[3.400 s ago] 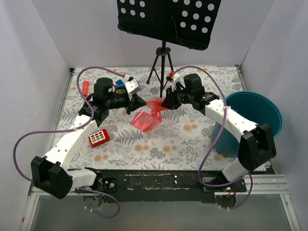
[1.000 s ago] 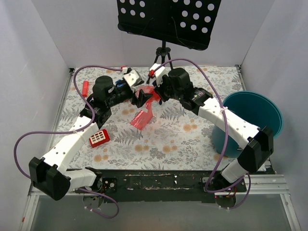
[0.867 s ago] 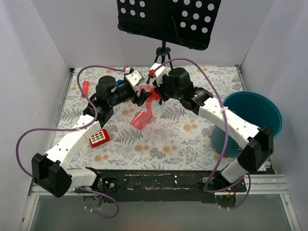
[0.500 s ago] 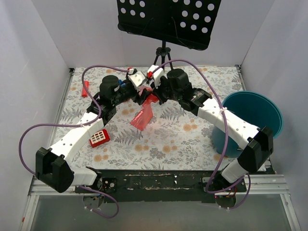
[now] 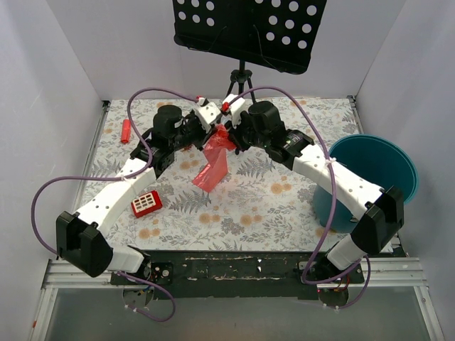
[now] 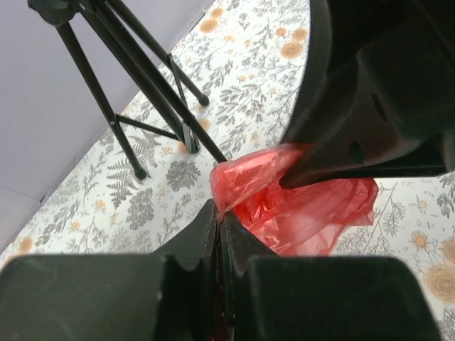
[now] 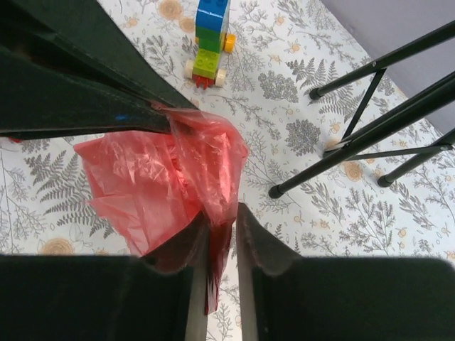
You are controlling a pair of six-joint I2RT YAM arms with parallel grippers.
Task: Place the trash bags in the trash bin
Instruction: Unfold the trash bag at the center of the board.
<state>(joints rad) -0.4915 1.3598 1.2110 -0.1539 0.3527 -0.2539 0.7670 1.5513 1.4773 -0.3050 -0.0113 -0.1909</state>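
The trash bag, thin red crinkly film, hangs off the table between both grippers at the back centre. My left gripper is shut on the bag's top edge; in the left wrist view the jaws pinch the film and the bag bunches beyond. My right gripper is starting to open on the same bag, tip to tip with the left; in the right wrist view the film runs down between its jaws. The teal trash bin stands at the far right, apart from both.
A black tripod under a music stand stands just behind the grippers; its legs show in the wrist views. A red block with white squares and a small red cylinder lie at left. A coloured brick toy sits nearby.
The left gripper has moved further back along with the right gripper. Both hold the bag, which has come up off the table and now hangs down from them.
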